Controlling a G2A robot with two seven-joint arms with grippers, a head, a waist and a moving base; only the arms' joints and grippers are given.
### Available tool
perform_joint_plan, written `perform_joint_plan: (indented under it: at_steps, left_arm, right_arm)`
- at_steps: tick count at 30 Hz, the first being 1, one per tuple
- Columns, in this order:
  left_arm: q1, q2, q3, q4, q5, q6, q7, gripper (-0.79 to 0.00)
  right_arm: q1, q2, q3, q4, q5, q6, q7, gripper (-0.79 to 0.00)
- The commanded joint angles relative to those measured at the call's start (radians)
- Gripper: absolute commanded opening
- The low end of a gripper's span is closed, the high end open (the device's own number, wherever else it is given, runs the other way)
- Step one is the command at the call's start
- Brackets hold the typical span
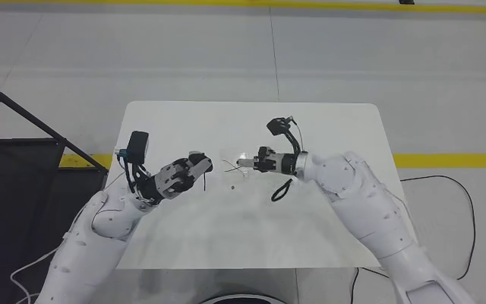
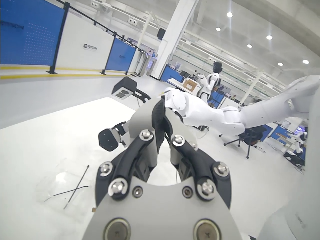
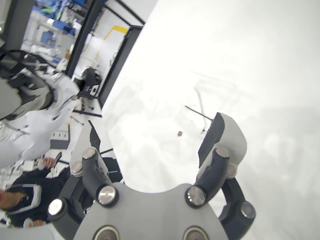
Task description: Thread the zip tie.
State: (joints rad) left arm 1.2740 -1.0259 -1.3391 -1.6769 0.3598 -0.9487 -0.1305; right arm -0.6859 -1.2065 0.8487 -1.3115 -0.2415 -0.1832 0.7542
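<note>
Over the near-left part of the white surface (image 1: 326, 228), left claw (image 1: 199, 163), pads pressed flat together, tips aimed toward the middle. Just below its tip in the top view, a thin dark strand (image 1: 203, 181), much like a zip tie; cannot tell whether pinched between the pads or merely lying underneath. Facing it from the other side, right claw (image 3: 155, 131), fingers spread wide apart with nothing between them, held over the surface. Between the two claws, two thin black zip ties (image 2: 75, 191), crossed in an X and lying flat on a patch of clear plastic film (image 2: 58, 179), close in front of the right claw's tips and a little apart from the left claw. Near the crossed pair, on the robot's side, a tiny brown speck (image 3: 180, 133) on the bare surface. Beside the right wrist, again on the robot's side, a small black loop. A zip tie threaded through its own head, one only curled, or a loop of cable hanging from the wrist: cannot tell.
</note>
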Motion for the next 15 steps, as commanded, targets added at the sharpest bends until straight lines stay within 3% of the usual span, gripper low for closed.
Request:
perform_joint_plan:
  at_steps: [1, 6, 11, 15]
  left_arm:
    - [0.001, -0.008, 0.01, 0.021, 0.025, -0.02, 0.066, -0.785]
    - [0.001, -0.026, 0.006, 0.055, 0.146, -0.043, 0.203, -0.785]
    - [0.006, -0.045, 0.01, 0.094, 0.287, -0.042, 0.346, -0.785]
    - [-0.005, -0.057, 0.022, 0.13, 0.358, -0.033, 0.413, -0.785]
  right_arm:
    - [0.016, -0.008, -0.02, 0.006, -0.043, 0.106, -0.016, 0.0]
    - [0.062, -0.03, -0.075, 0.037, -0.117, 0.229, 0.013, -0.108]
    - [0.091, -0.049, -0.118, 0.07, -0.164, 0.266, 0.042, -0.366]
    - [0.103, -0.061, -0.139, 0.089, -0.189, 0.269, 0.06, -0.406]
